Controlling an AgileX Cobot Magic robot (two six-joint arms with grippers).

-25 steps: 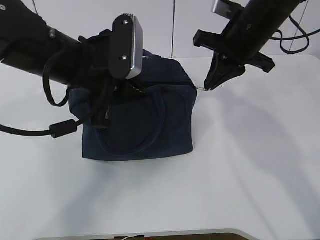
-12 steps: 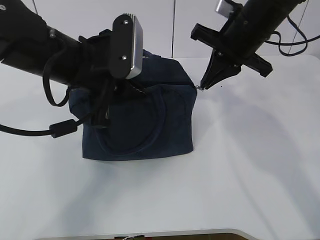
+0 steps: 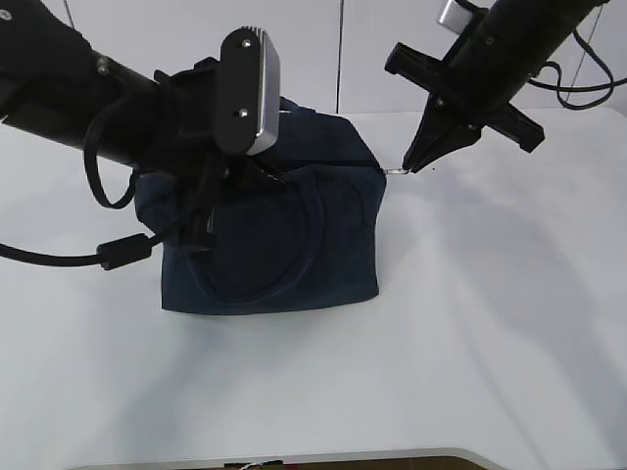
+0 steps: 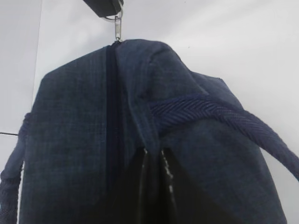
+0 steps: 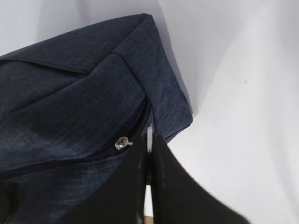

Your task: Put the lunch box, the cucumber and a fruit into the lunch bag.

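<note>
Item: boxy dark navy fabric lunch bag point(image 3: 274, 230), loop handles, standing toward the far edge of the white table point(image 3: 470, 343). Top zipper point(image 4: 112, 116) runs closed along its whole visible length.

Right gripper point(image 3: 412, 167): fingers pressed together, pinching the silver ring pull point(image 4: 117, 21) at the bag's right end, evidently to work the zipper.

Left gripper point(image 3: 257, 178): closed on the bag's fabric by the handle, likely bracing it against the pull.

Lunch box, cucumber, fruit: not visible.
</note>
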